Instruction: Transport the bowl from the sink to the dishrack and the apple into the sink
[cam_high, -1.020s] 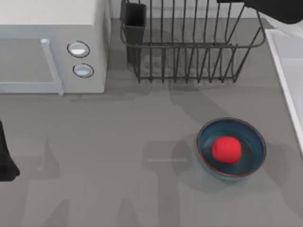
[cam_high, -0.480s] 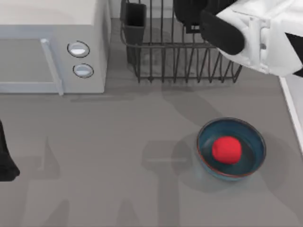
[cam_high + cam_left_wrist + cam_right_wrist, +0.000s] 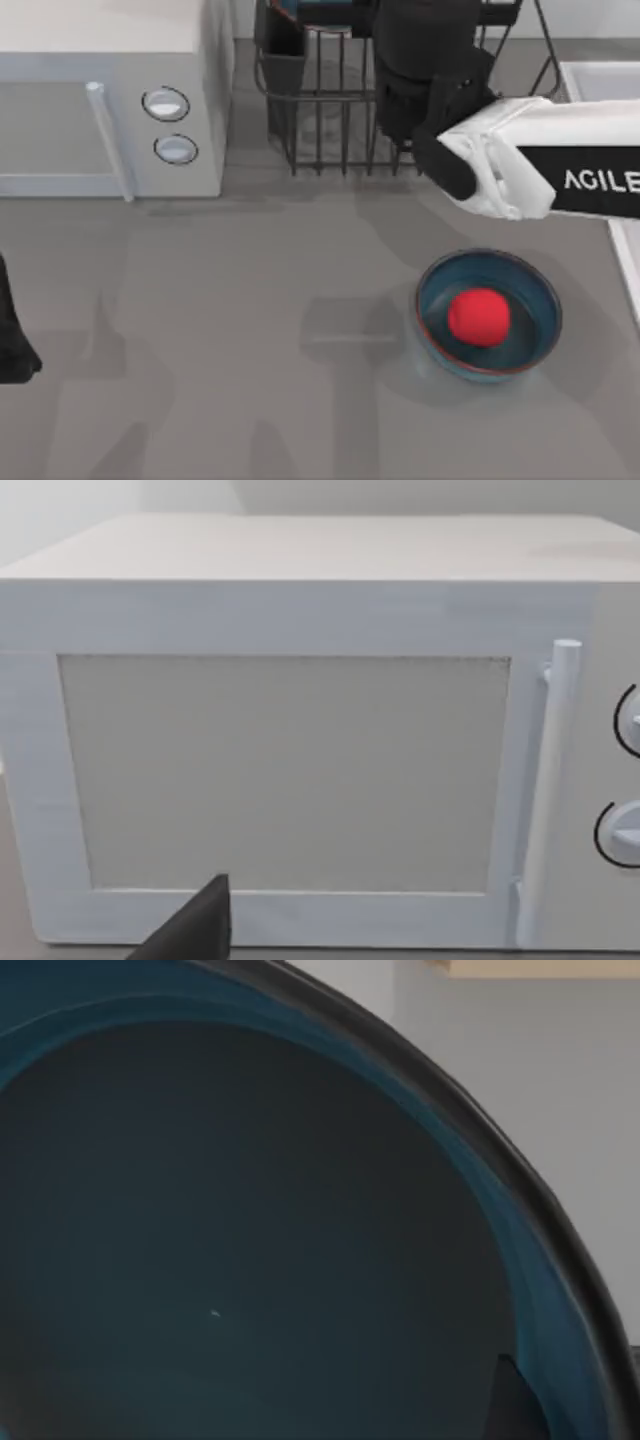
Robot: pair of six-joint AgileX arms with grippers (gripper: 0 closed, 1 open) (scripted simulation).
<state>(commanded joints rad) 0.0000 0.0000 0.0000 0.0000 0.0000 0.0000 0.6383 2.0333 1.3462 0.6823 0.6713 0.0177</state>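
My right gripper (image 3: 388, 22) hangs over the dishrack (image 3: 330, 130) at the back of the table, shut on a blue bowl (image 3: 325, 10) whose edge peeks out at the rack's far side. The right wrist view looks straight into that bowl's dark blue inside (image 3: 250, 1240). The red apple (image 3: 478, 316) lies in a second blue bowl (image 3: 530, 300) standing on the table in front of the rack, to the right. The pale sink (image 3: 598, 82) runs along the right edge. My left arm (image 3: 12, 340) stays parked at the left edge.
A white microwave (image 3: 110, 100) with two round knobs fills the back left; its door (image 3: 290, 770) faces the left wrist camera. A black cutlery cup (image 3: 284, 40) sits at the rack's left corner. Bare grey tabletop (image 3: 220, 330) spreads across the front.
My right arm has swung in from the right and moved leftward over the dishrack, bringing the blue bowl with it. The apple, its bowl and the left arm have not moved.
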